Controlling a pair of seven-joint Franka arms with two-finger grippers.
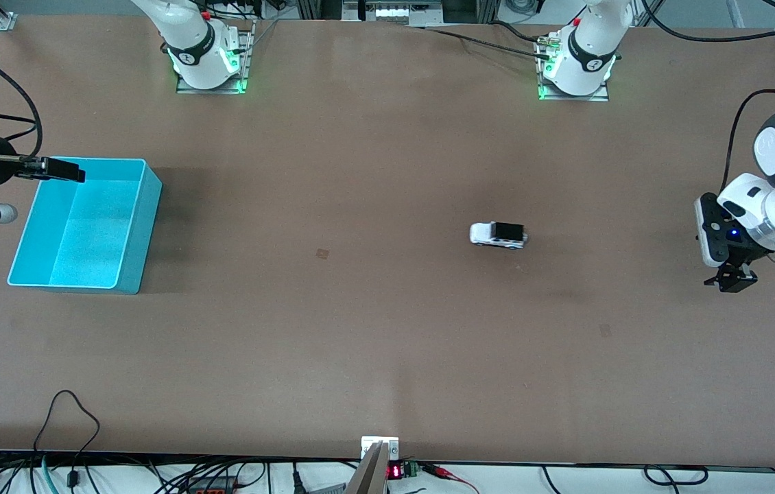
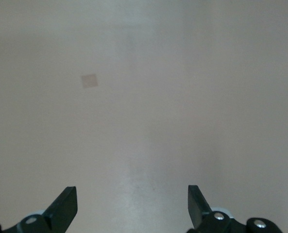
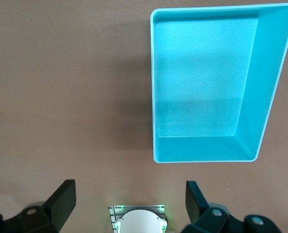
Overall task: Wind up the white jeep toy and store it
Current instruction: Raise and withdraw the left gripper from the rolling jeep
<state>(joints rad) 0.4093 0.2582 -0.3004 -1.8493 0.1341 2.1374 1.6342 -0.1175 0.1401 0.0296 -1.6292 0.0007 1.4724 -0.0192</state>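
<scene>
Front view: white jeep toy [image 1: 498,234] alone on table [image 1: 387,357], toward left arm's end; cyan bin [image 1: 86,225] empty. Nothing wound or stored yet.
Left wrist view: left gripper [image 2: 132,206] spread wide, empty, over bare table.
Right wrist view: right gripper [image 3: 130,204] wide open, empty, over bin's edge.

bin [image 1: 147,226]: glossy cyan plastic | table [image 1: 360,329]: matt brown, smooth | jeep [image 1: 498,234]: shiny plastic
</scene>
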